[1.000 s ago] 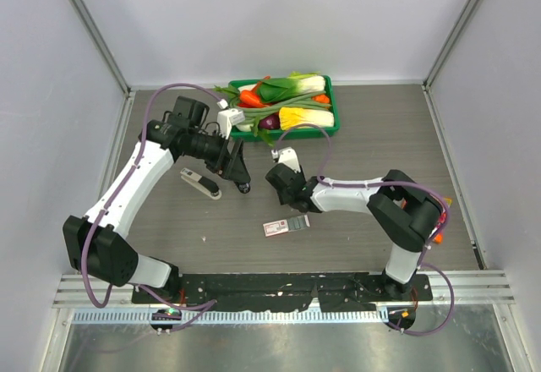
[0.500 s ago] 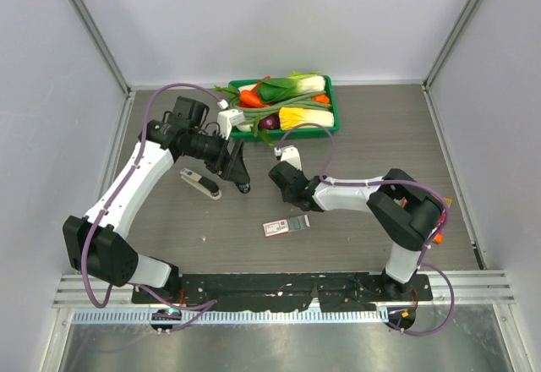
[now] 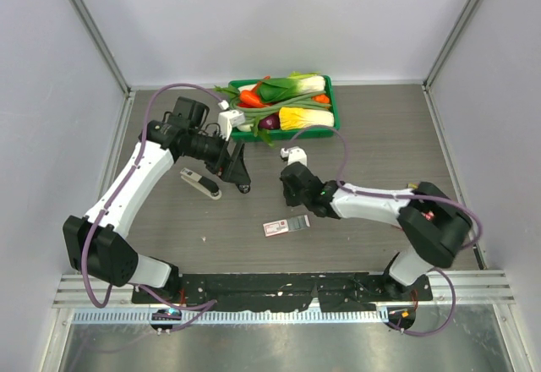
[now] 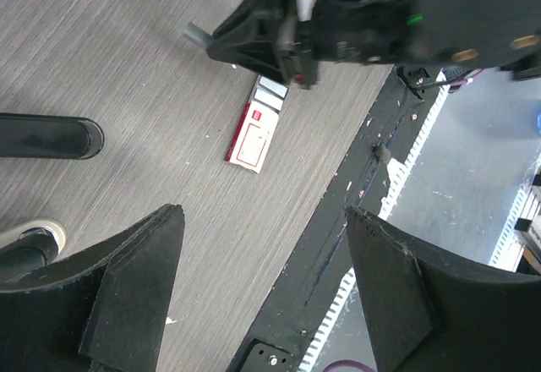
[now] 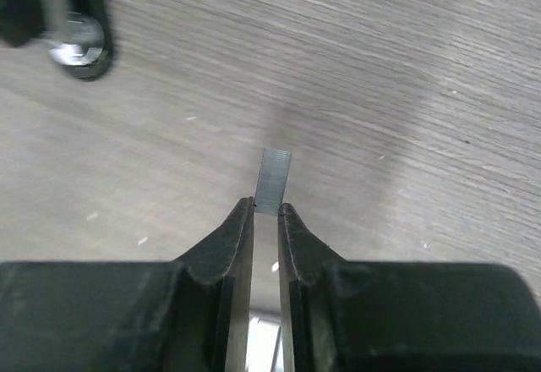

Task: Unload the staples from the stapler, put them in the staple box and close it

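My right gripper (image 3: 288,188) (image 5: 266,211) is shut on a short silvery-grey strip of staples (image 5: 274,177), which sticks out past the fingertips above the wooden table. The white-and-black stapler (image 3: 200,184) lies at the left, and part of it shows at the left edge of the left wrist view (image 4: 49,135). My left gripper (image 3: 240,177) (image 4: 264,213) is open and empty, just right of the stapler. More staple strips (image 3: 299,221) (image 4: 271,93) lie beside the red-and-white staple box (image 3: 274,228) (image 4: 253,137).
A green tray (image 3: 335,108) of vegetables stands at the back centre. A black rail (image 3: 279,286) (image 4: 338,220) runs along the table's near edge. A dark part with a shiny metal end (image 5: 76,51) shows at the top left of the right wrist view.
My right gripper has shifted slightly to the right with the staple strip, and its elbow has swung out to the right. The left arm has not moved.
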You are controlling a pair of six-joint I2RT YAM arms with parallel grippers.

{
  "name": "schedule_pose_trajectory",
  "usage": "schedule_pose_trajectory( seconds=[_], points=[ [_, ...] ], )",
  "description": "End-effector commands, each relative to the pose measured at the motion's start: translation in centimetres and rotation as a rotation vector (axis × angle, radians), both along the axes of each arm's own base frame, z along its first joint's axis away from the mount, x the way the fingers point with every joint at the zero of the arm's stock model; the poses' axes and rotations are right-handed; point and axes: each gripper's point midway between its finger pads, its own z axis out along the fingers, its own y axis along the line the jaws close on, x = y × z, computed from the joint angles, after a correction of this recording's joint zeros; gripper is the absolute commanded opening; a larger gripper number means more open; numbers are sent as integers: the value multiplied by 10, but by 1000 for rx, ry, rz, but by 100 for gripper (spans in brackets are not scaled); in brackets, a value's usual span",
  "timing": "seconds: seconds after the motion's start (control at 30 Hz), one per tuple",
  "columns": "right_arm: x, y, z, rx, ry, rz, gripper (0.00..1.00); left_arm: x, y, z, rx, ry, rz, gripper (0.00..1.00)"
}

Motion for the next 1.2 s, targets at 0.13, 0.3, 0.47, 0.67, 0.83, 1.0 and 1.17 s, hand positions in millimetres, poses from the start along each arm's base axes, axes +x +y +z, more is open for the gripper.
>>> schedule_pose_trajectory(
  seconds=[0.13, 0.3, 0.47, 0.67, 0.83, 1.0, 1.17],
  points=[
    [-28, 37, 112, 388, -54, 213, 9, 2, 18, -4, 81, -215, -130, 84],
    [-44, 44, 163, 616, 4, 275, 9, 7, 23, 10, 81, -458, -164, 86],
    [-53, 51, 207, 796, 90, 347, 10, 26, 26, 23, 119, -591, -189, 84],
    [-63, 69, 246, 935, 181, 429, 11, 41, 35, 58, 209, -900, -299, 84],
    [-66, 78, 284, 1053, 192, 477, 11, 42, 35, 85, 323, -1331, -419, 85],
    [-70, 82, 295, 1112, 239, 502, 11, 26, 15, 113, 298, -1695, -416, 85],
    [-72, 79, 308, 1169, 253, 510, 11, 7, 6, 114, 260, -1927, -445, 85]
  ],
)
